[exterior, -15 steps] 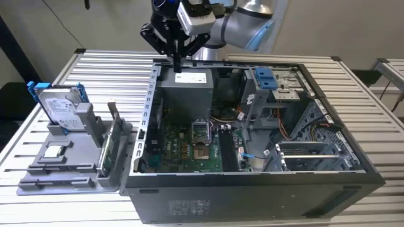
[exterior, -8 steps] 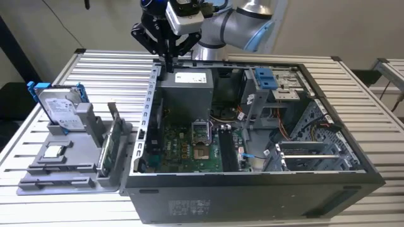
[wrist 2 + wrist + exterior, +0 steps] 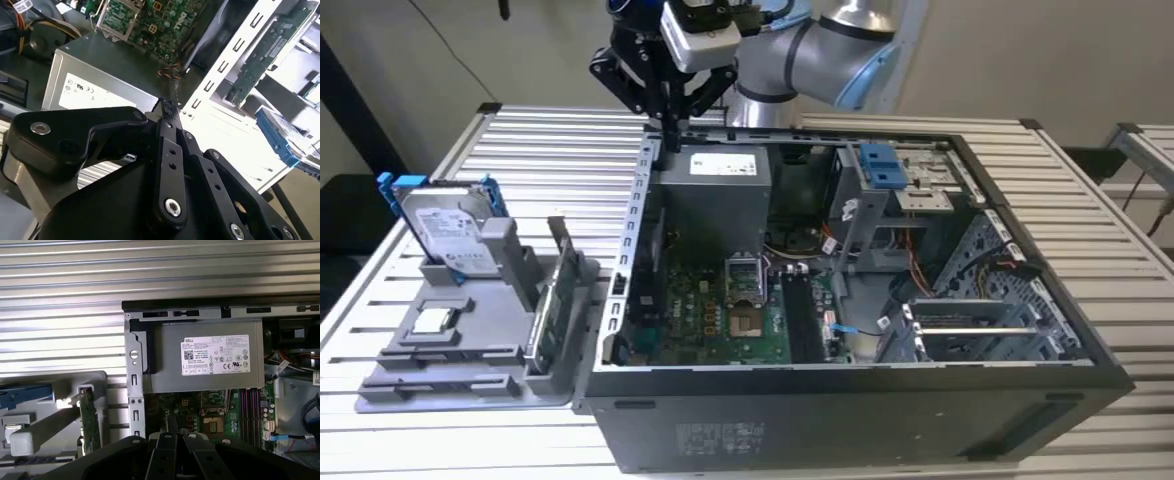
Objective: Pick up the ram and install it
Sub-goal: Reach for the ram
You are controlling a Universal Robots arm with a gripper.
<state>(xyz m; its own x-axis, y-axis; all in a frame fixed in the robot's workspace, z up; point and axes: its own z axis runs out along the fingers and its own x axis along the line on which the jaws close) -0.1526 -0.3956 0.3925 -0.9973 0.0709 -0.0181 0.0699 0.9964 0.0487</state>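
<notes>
My gripper [image 3: 670, 143] hangs above the back left corner of the open computer case [image 3: 634, 200], over the grey power supply [image 3: 714, 190]. Its black fingers are shut, and in both wrist views nothing shows between the tips of the gripper [image 3: 167, 107] [image 3: 172, 424]. A dark narrow post stands upright in the grey fixture [image 3: 447, 375], well away from the gripper on the exterior view's left. The memory slots [image 3: 801, 315] [image 3: 250, 405] lie on the green motherboard [image 3: 707, 320] inside the case.
A green circuit board [image 3: 542, 325] [image 3: 262, 57] [image 3: 88, 422] stands on edge beside the post. A silver hard drive in a blue frame [image 3: 447, 225] leans at the fixture's far end. Cables and a drive cage [image 3: 894, 190] crowd the case's right side. A slatted metal table [image 3: 547, 150] lies below.
</notes>
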